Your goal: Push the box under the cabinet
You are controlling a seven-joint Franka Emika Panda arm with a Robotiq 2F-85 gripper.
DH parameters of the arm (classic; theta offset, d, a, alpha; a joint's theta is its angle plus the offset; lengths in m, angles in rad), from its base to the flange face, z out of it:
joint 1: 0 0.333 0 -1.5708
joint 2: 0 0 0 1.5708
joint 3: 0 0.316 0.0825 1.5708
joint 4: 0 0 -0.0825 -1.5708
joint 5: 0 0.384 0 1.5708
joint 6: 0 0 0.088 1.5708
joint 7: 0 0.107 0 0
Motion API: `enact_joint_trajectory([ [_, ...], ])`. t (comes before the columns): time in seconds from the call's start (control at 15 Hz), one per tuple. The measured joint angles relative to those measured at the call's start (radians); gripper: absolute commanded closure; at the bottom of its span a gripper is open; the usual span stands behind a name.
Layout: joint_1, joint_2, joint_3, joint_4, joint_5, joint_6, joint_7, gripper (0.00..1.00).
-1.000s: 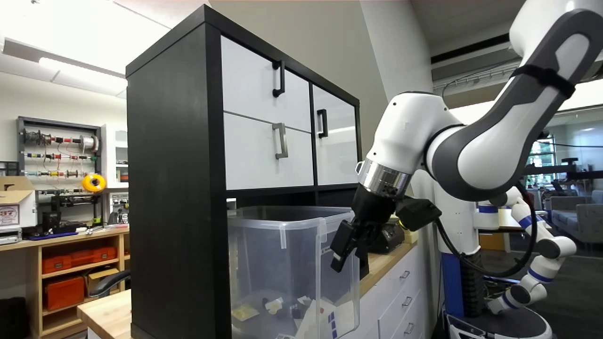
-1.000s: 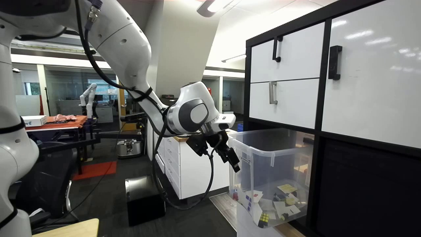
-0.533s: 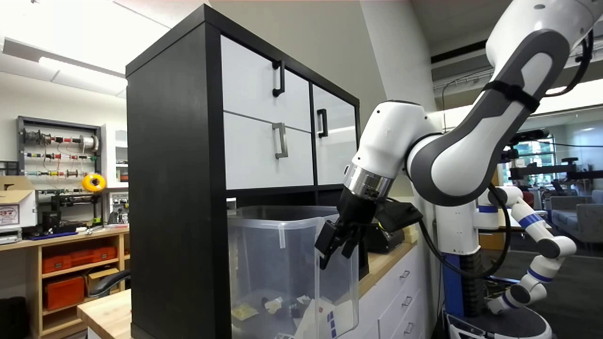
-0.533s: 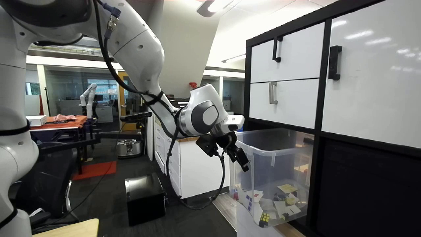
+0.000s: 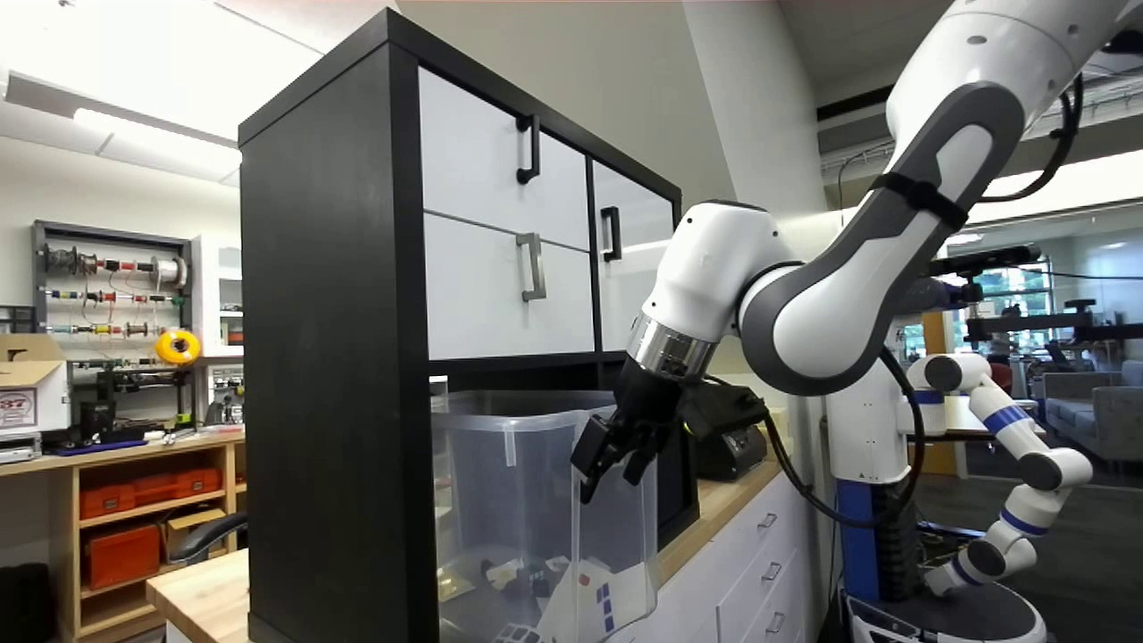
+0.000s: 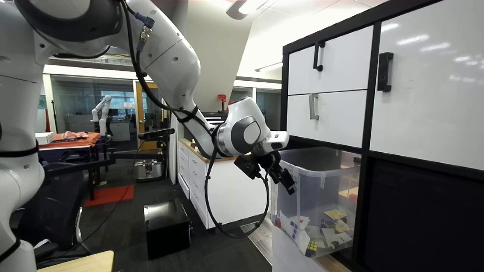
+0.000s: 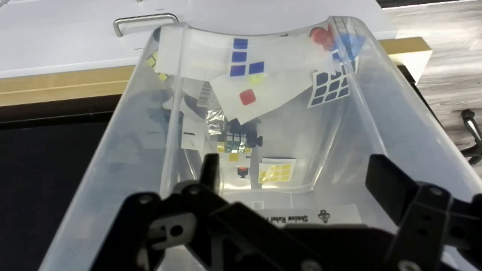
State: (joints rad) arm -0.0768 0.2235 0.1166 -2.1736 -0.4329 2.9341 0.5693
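The translucent plastic box (image 6: 321, 192) shows printed papers (image 7: 271, 86) inside; the pincer (image 7: 294, 171) gapes wide.

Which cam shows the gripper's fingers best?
The wrist view: both fingers appear large, up close, with a wide gap between them. Both exterior views show the gripper smaller and at an angle, in front of the clear box, so the opening is harder to judge there.

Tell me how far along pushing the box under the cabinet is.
Partly done: the back end of the box appears inside the cabinet. In hand: the open gripper is at the outer wall, apparently pushing; the box sits further in than a second ago. Left: its front end still juts out past the cabinet's frame.
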Motion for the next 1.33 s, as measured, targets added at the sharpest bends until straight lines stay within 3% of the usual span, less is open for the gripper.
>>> enact_joint_trajectory([
  [0.87, 0.047, 0.170, -0.044, 0.237, -0.018, 0.000, 0.000, 0.00],
  [1.33, 0.053, 0.192, -0.060, 0.261, -0.019, 0.000, -0.001, 0.00],
])
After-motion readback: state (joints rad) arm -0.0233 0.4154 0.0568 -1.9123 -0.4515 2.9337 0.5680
